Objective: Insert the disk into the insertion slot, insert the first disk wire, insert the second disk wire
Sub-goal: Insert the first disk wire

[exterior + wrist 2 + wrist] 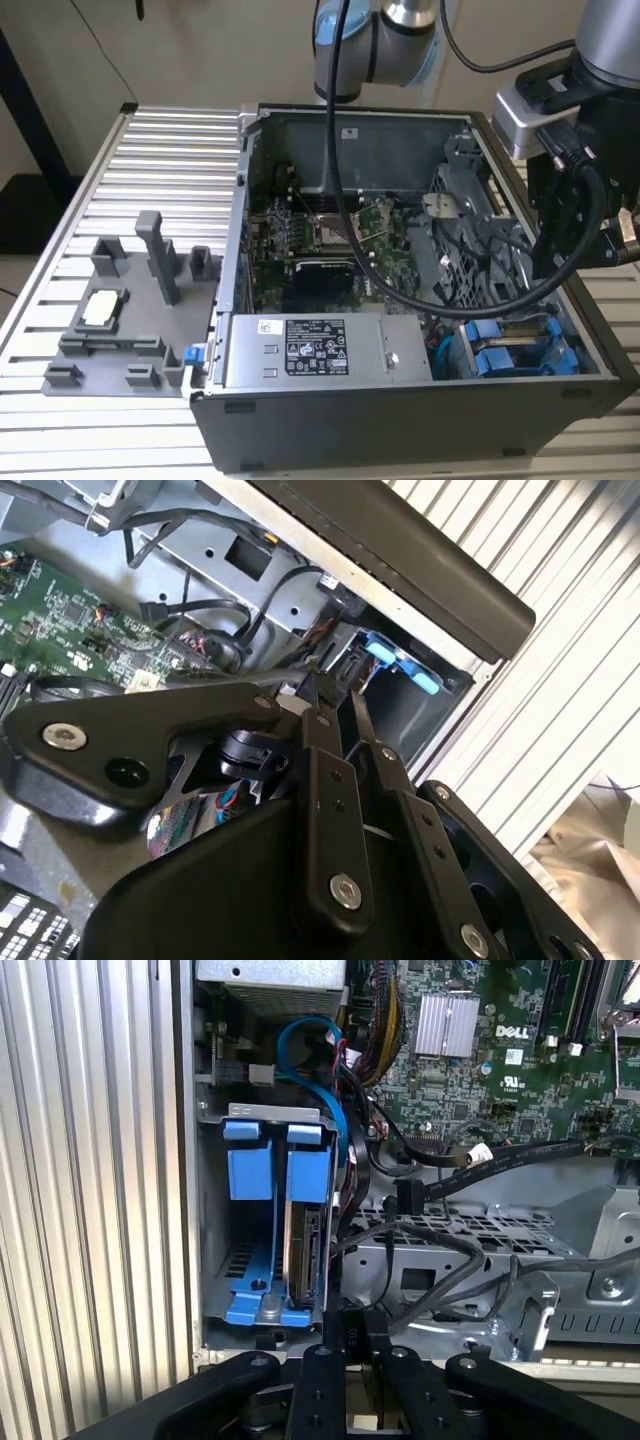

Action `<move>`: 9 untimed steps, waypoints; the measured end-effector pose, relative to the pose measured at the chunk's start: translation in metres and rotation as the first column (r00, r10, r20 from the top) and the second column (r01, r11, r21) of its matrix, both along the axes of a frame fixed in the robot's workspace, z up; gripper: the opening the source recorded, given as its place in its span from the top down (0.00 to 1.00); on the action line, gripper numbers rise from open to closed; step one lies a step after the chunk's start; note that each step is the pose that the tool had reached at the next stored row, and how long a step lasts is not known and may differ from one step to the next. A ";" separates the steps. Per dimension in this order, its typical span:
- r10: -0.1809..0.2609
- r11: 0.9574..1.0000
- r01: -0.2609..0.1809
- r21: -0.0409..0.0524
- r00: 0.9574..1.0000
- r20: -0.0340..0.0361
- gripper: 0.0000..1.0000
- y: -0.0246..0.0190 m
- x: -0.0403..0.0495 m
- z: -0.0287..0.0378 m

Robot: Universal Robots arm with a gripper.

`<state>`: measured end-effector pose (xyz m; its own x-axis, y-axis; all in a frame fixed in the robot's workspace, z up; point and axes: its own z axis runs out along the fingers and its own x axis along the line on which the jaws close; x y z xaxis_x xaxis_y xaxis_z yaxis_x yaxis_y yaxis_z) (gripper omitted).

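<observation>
Farthest from the pincer (345, 1326), at the exterior view's left, a grey holder (140, 320) with small parts sits on the ribbed table (150, 140). Moving right, the open computer case (400, 425) shows the silver power box (320, 350) and the green board (330, 262), both well apart from the pincer. At the exterior view's right the pincer hangs just over the slot (262, 1112), its 2 fingers drawn narrow, almost together. A plug sits between them. In the first wrist view the disk (303, 1250) stands on edge inside the slot, in its blue frame, just beyond the fingertips, so step 1 of 3 looks done. Loose black wires (440, 1250) lie beside the slot, near the pincer. No plug seems seated on the disk, so both wire steps look open.
</observation>
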<state>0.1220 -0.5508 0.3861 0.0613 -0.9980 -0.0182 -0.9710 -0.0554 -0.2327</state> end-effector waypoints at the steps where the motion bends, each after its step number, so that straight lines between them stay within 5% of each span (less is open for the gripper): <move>1: 0.000 1.000 0.000 0.000 1.000 0.000 0.81 0.0000 0.0000 -0.0001; 5: 0.000 1.000 0.000 0.000 1.000 -0.002 0.81 -0.0008 0.0009 -0.0001; 7: 0.000 1.000 0.000 0.000 1.000 -0.012 0.81 -0.0013 0.0027 -0.0001; 9: 0.000 1.000 0.000 0.000 1.000 -0.030 0.81 -0.0025 0.0060 -0.0002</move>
<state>0.1280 -0.5533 0.3859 0.0609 -0.9979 -0.0203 -0.9775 -0.0556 -0.2034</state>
